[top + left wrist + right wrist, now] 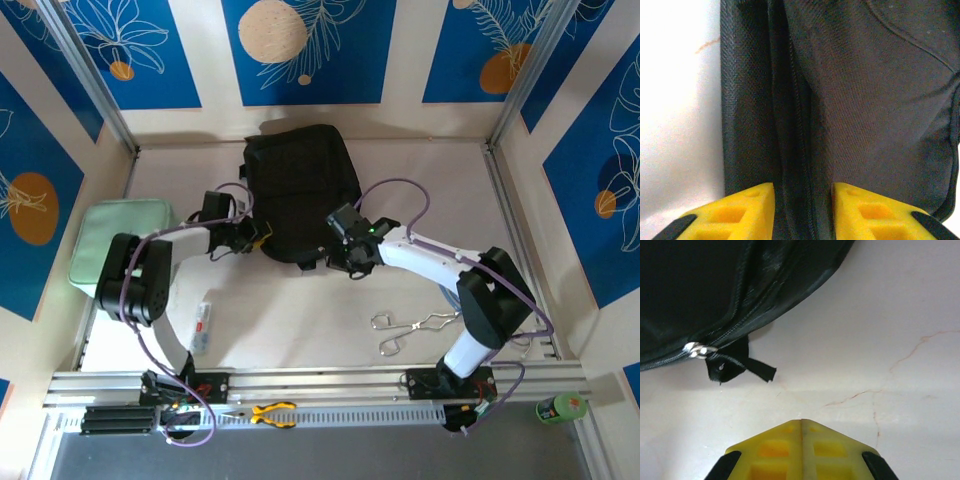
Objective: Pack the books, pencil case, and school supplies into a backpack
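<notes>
The black backpack [300, 185] lies flat at the back middle of the table. My left gripper [250, 237] is at its lower left edge. In the left wrist view its yellow fingers [752, 200] stand apart, either side of the backpack's zip seam [797, 125], without pinching it. My right gripper [330, 260] hovers at the backpack's near edge, with its fingers pressed together on nothing [801, 421]. Just ahead of it is a zip slider with a metal ring [697, 350] and a black fabric tab [735, 365]. The books are out of view.
A mint-green pouch [118, 240] lies at the left, partly under the left arm. A small white tube [203, 325] lies near the left base and metal scissors [410, 328] lie near the right base. Yellow pliers [272, 412] rest on the front rail.
</notes>
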